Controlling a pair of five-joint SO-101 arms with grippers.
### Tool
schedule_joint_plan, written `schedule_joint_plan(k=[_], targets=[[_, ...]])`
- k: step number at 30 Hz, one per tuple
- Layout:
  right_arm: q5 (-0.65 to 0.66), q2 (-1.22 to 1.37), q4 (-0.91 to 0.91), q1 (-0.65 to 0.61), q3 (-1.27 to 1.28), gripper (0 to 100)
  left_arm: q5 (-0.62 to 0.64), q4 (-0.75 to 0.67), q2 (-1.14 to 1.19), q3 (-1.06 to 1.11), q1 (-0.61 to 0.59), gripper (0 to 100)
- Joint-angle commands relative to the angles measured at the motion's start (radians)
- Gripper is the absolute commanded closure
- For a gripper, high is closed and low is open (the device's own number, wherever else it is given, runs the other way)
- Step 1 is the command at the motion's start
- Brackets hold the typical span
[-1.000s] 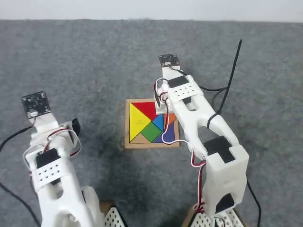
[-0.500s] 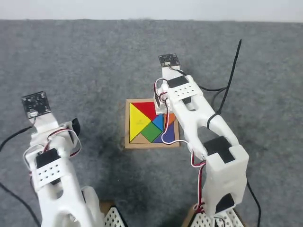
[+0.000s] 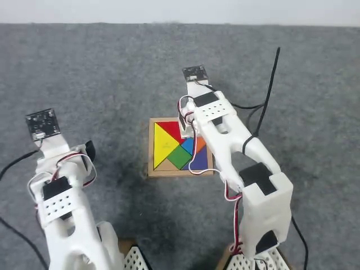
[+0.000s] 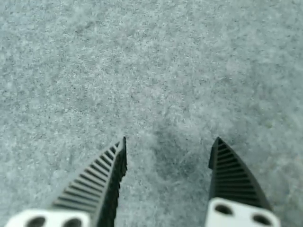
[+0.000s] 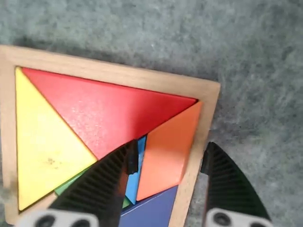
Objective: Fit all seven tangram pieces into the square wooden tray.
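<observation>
Your right gripper (image 5: 170, 149) has its jaws spread wide and holds nothing. It sits over the tray (image 5: 113, 71), astride the orange piece (image 5: 165, 146). One finger (image 5: 102, 182) has its tip at the seam where the red triangle (image 5: 104, 113), the blue piece (image 5: 134, 182) and the orange piece meet. The other finger (image 5: 227, 184) lies past the tray's rim, over the grey carpet (image 5: 255, 56). You cannot tell from these views whether either tip touches what is under it.

From above, your right arm (image 3: 225, 135) stretches over the tray's side nearest its own base and hides part of the orange piece there. Inside the tray, the yellow triangle (image 3: 162, 143) lies along the side away from that arm. The red triangle fills the far side, the green piece (image 3: 180, 156) sits in the middle, and the dark blue piece (image 3: 201, 162) lies in the near corner under the arm. A pale, wood-coloured triangle (image 3: 163, 166) shows beside the green piece; whether it is a piece or the tray's floor is unclear.

Your left gripper (image 4: 170, 142) is also spread apart and empty, over bare carpet. Your left arm (image 3: 56, 185) stands well apart from the tray.
</observation>
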Motion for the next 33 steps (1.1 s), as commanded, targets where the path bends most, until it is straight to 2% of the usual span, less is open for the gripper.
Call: schedule_joint_plan(k=[1, 7, 15, 20, 33], targets=[[0.048, -0.042, 0.012, -0.002, -0.035, 78.3, -0.011, -0.026, -0.025, -0.007, 0.002, 73], [0.106, -0.145, 0.045, -0.002, -0.031, 79.6, -0.011, -0.026, -0.025, -0.007, 0.002, 73], [0.129, -0.154, 0.021, 0.079, -0.031, 99.3, -0.011, -0.026, -0.025, -0.007, 0.002, 73], [0.129, -0.104, -0.018, 0.13, -0.034, 99.0, -0.011, -0.026, -0.025, -0.007, 0.002, 73], [0.129, -0.007, -0.033, 0.077, -0.037, 99.0, -0.011, -0.025, -0.025, -0.007, 0.002, 73]])
